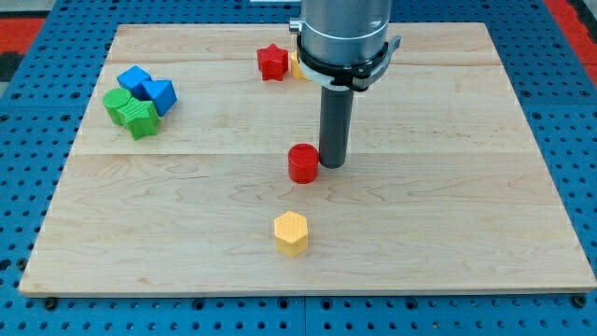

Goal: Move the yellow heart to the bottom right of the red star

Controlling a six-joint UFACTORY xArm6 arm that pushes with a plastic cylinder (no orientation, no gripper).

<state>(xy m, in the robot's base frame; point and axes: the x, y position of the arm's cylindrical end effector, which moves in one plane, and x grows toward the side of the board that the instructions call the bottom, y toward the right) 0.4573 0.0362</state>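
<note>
Pale wooden board (pixel 448 233), grained in planks, lies on blue pegboard (pixel 578 131). The dark rod's tip (pixel 332 166) rests just right of a red cylinder (pixel 302 163); it has no jaws. The yellow heart (pixel 297 65), mostly hidden behind the arm's metal collar, sits touching the red star (pixel 271 62)'s right. A yellow hexagon (pixel 291 232) sits lower; blue (pixel 149 89) and green blocks (pixel 131 110) cluster left.

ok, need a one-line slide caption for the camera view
My tip beside the red cylinder, far from the red star and mostly hidden yellow heart.
</note>
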